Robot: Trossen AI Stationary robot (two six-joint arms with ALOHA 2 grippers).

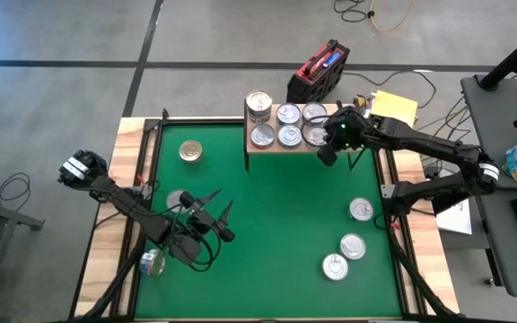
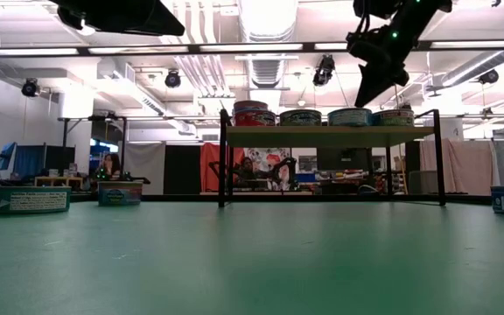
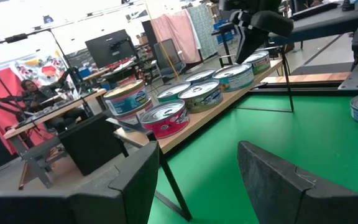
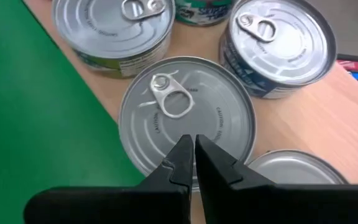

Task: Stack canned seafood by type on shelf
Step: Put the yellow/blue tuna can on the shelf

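Observation:
The shelf [image 1: 251,153] stands at the mat's far edge on thin black legs. Several cans [image 1: 289,135] sit on it in two rows, and at its left end one tin is stacked on another [image 1: 258,106]. My right gripper [image 4: 195,142] is shut and hovers just above the silver lid of the third front-row can from the left; in the low view its tip reaches down to the can's top. My left gripper [image 1: 214,213] is open and level over the mat's near left, beside a can [image 1: 178,198], with nothing between its fingers [image 3: 272,180].
Loose cans rest on the green mat [image 1: 285,224]: a gold-topped one [image 1: 190,151] at far left, one [image 1: 151,263] under the left arm, and three [image 1: 361,209] [image 1: 353,246] [image 1: 335,266] at the right. A wooden border [image 1: 115,224] frames the mat. A red case [image 1: 317,72] lies behind the shelf.

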